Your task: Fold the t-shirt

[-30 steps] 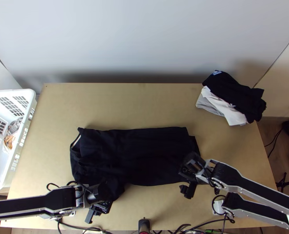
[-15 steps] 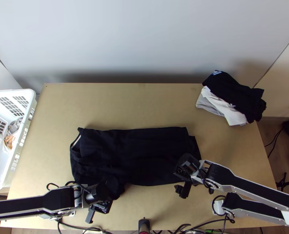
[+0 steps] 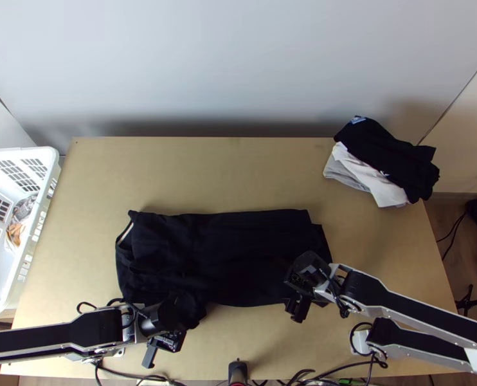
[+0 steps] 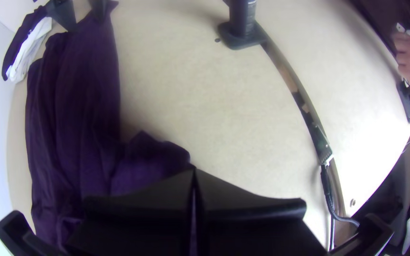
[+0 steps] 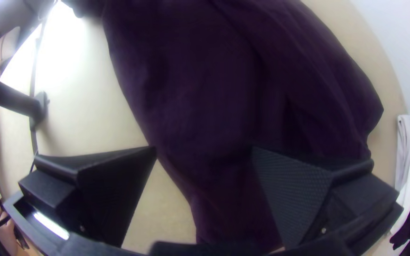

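The dark t-shirt (image 3: 238, 257) lies as a long folded strip across the table, its left end rumpled. My left gripper (image 3: 168, 338) stands at its near left corner; in the left wrist view, the left gripper (image 4: 193, 171) is shut on a bunched part of the t-shirt (image 4: 153, 161). By the near edge at the cloth's right part is my right gripper (image 3: 297, 302). Seen from its wrist, the right gripper (image 5: 205, 149) is open over the t-shirt's edge (image 5: 205, 95), one finger above the cloth, the other above bare table.
A pile of clothes (image 3: 386, 161), black over white and grey, lies at the table's back right. The white basket (image 3: 45, 193) stands along the left side. A black post (image 3: 238, 370) rises at the near edge, and cables (image 3: 322, 372) run beside it.
My right gripper has shifted left along the near edge of the t-shirt and turned a little. The left gripper and the cloth have stayed put.
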### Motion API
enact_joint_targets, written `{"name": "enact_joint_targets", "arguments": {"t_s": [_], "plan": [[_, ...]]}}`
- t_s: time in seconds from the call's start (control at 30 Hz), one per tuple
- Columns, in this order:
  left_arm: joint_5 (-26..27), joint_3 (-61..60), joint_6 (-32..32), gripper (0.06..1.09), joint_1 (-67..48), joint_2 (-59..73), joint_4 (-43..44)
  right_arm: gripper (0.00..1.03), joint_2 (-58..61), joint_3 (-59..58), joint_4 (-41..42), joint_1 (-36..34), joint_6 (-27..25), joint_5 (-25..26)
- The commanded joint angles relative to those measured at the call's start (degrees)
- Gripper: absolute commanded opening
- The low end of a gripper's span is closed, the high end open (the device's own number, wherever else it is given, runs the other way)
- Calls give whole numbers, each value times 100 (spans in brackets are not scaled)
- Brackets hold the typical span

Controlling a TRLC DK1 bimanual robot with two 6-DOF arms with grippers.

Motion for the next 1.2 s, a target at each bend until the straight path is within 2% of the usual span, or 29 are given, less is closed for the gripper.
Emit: {"name": "enact_joint_targets", "arguments": {"t_s": [0.0,0.2,0.37,0.53,0.83,0.87,0.9,0.93,1.0,1.17], "plan": [[5,21,4,9,10,-9,-26,91,-44,-25,-134,-11,29,9],[5,30,4,9,10,0,-34,91,-158,1,-494,-2,65,-9],[-4,21,-5,9,19,-18,-78,91,-439,63,-969,-345,12,0],[-4,30,4,9,19,35,-8,91,281,-25,-1127,-608,-6,-18],[-4,57,30,9,27,18,-113,90,1107,-25,-960,-520,-349,35],[-13,57,30,9,27,9,-113,84,1116,-34,-916,-529,-366,62],[-13,65,30,9,27,9,-113,73,1081,-25,-890,-538,-366,70],[-30,74,30,9,27,9,-113,53,958,-25,-802,-556,-366,62],[-39,83,39,9,36,0,-113,2,554,-43,-556,-547,-401,62],[-57,408,180,9,520,-88,-122,3,211,89,-643,-635,-463,79]]}}
